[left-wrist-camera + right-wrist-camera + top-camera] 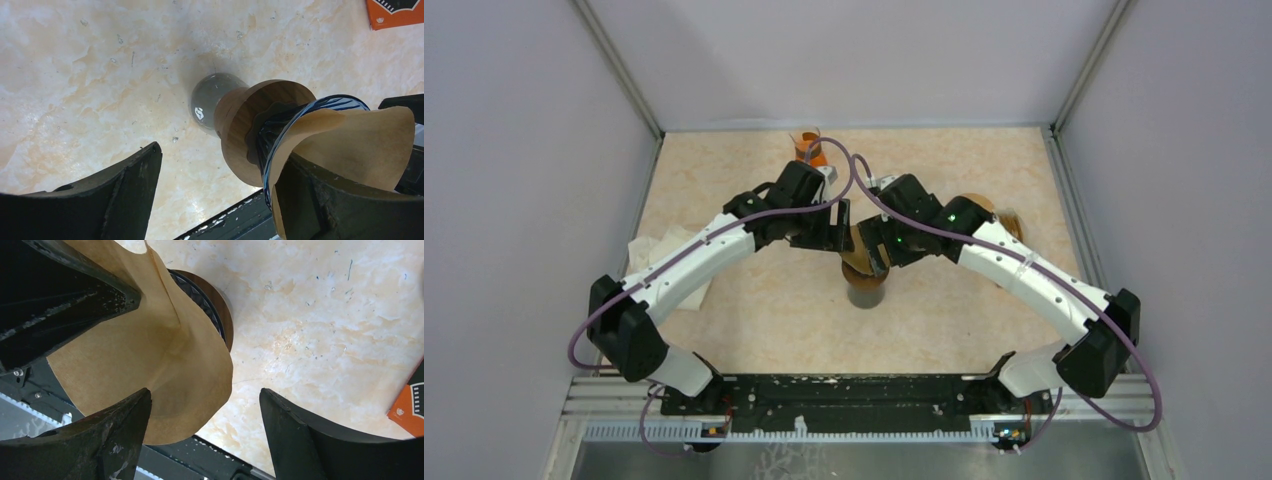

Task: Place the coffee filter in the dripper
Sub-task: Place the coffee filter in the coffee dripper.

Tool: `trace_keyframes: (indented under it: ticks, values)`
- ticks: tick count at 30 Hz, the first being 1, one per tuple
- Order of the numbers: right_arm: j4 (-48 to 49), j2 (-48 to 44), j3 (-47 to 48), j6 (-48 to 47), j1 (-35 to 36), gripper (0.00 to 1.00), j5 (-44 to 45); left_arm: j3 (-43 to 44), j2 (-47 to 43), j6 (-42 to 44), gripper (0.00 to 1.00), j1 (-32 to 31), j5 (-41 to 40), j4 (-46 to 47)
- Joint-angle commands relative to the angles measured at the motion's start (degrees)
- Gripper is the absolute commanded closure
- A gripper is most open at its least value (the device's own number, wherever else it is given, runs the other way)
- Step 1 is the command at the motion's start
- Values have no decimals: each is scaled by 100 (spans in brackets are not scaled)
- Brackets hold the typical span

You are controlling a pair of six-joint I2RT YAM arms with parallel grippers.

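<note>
Spread wide at left gripper, clamping nothing; same at right gripper. Between the 2: brown paper filter, seated in ribbed black dripper, 1 side flaring past rim, close against a left finger. Below: wooden collar, glass carafe, upright on table. Orange box well apart.

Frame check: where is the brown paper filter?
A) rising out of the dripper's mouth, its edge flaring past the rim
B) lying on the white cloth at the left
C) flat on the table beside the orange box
A: in the left wrist view the filter rises out of the dripper, its edge flaring beyond the ribbed rim.
</note>
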Motion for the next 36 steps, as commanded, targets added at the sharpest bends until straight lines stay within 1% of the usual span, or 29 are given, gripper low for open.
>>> trace_keyframes:
  ticks: [1, 13, 21, 27, 36]
  values:
    - [-126, -153, 264, -112, -47, 21, 145, 197, -46, 94, 15, 48, -84, -101]
    - [-44, -149, 152, -156, -48, 21, 26, 213, 27, 58, 15, 52, -299, -230]
    - [-161, -171, 189, -191, -47, 21, -30, 274, 92, -26, 15, 61, -480, -343]
    - [-81, -234, 171, -153, -48, 21, 12, 286, 118, -1, 15, 61, -435, -343]
    - [179, -165, 145, -78, -52, 21, -1, 279, 38, 45, 15, 65, -93, -234]
